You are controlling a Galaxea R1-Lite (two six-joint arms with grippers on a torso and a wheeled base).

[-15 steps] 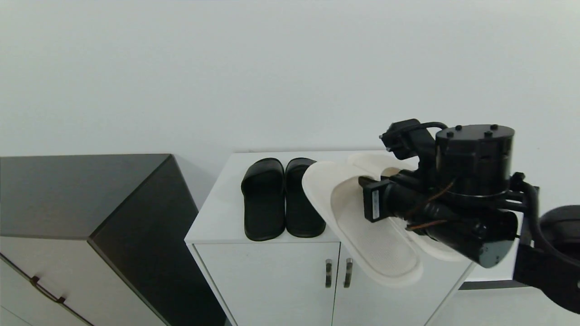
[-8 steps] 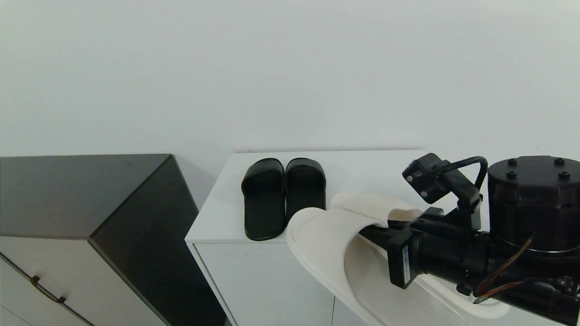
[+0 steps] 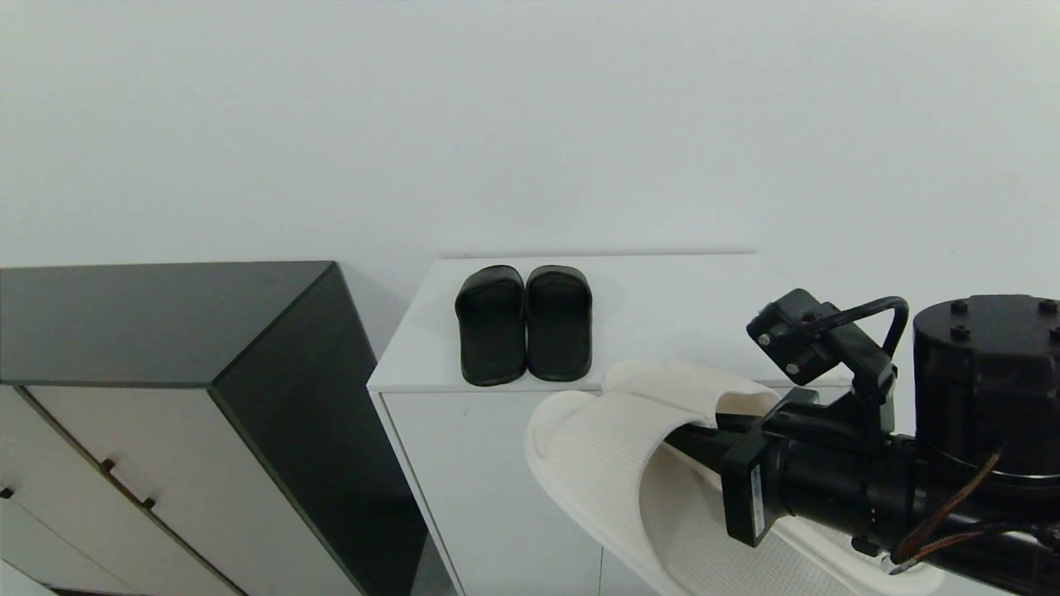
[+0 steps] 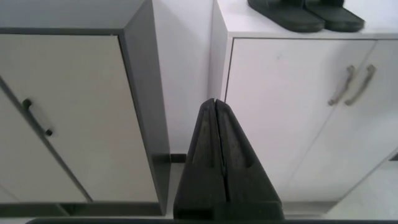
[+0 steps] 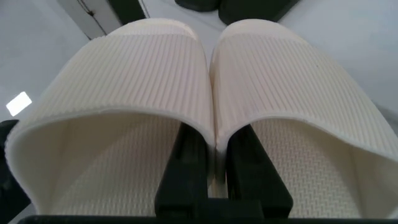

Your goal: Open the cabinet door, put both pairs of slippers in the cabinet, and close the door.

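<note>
The right arm is extended roughly level from the 4 o'clock edge of the head view. The right gripper is clamped on the white slippers, one finger inside each slipper with the inner walls pinched between them. The pair is held in the air before the white cabinet, at 5 o'clock from the black slippers resting side by side on its top. The left gripper is held low before the closed cabinet doors, fingers pressed together on nothing.
</note>
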